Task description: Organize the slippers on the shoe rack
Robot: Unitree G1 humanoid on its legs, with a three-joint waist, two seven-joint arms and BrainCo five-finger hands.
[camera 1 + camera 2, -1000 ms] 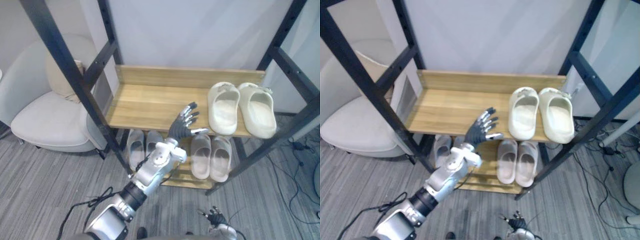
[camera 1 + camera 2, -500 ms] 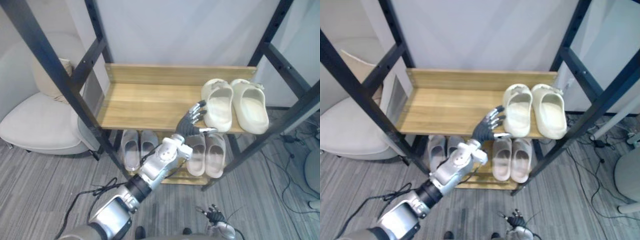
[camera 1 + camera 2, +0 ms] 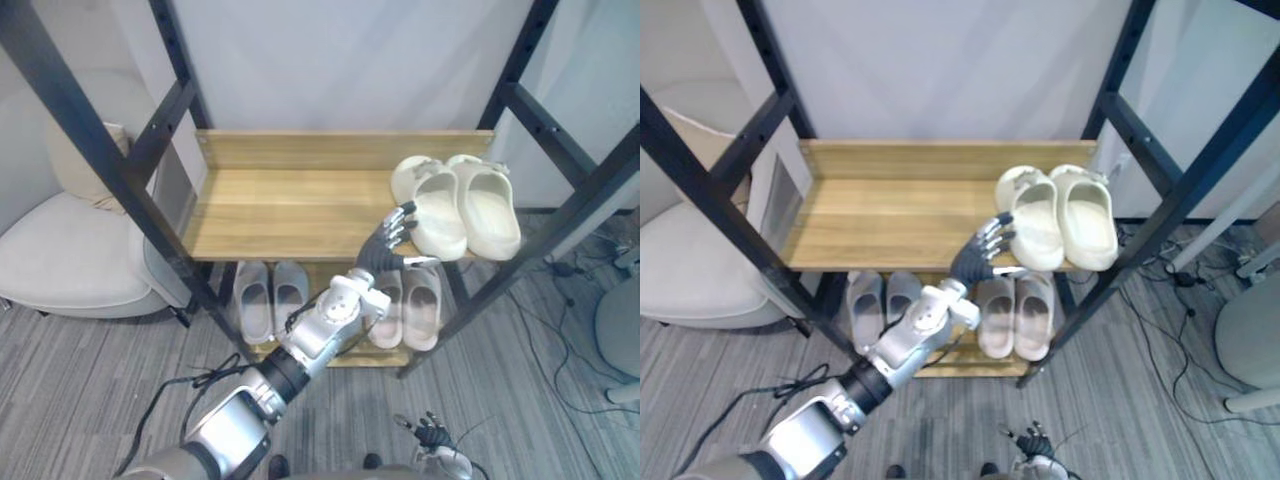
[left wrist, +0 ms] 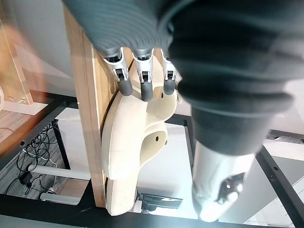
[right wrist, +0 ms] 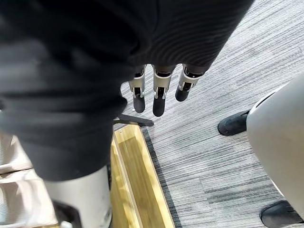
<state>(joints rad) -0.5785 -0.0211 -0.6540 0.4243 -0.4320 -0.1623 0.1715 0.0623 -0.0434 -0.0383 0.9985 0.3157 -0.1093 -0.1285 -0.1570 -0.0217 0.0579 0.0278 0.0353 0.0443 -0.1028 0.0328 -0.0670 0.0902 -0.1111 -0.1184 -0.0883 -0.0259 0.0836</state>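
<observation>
- Slippers: I see the cream pair at the right end of the upper shelf (image 3: 290,205) of the shoe rack (image 3: 100,150), toes toward the back wall.
- The inner cream slipper (image 3: 435,210) sits beside the outer cream slipper (image 3: 488,208). The two touch along their sides.
- My left hand (image 3: 385,252) is at the shelf's front edge, just beside the inner cream slipper.
- Left fingers (image 4: 146,90) are straight and close together. In the wrist view their dark tips press flat against that slipper's side wall, with nothing wrapped or pinched.
- Left thumb (image 3: 418,261) sticks out apart from the fingers, along the front edge near the slipper's heel.
- The lower shelf (image 3: 385,357) carries two greyish pairs. The left grey pair (image 3: 253,300) sits near the rack's left post. The right grey pair (image 3: 422,305) sits below the cream pair, partly hidden by my left hand.
- My right hand (image 3: 430,437) hangs low over the striped grey floor (image 3: 80,380), fingers straight and slightly spread, holding nothing.
- A white armchair (image 3: 70,260) stands on the floor just left of the rack.
</observation>
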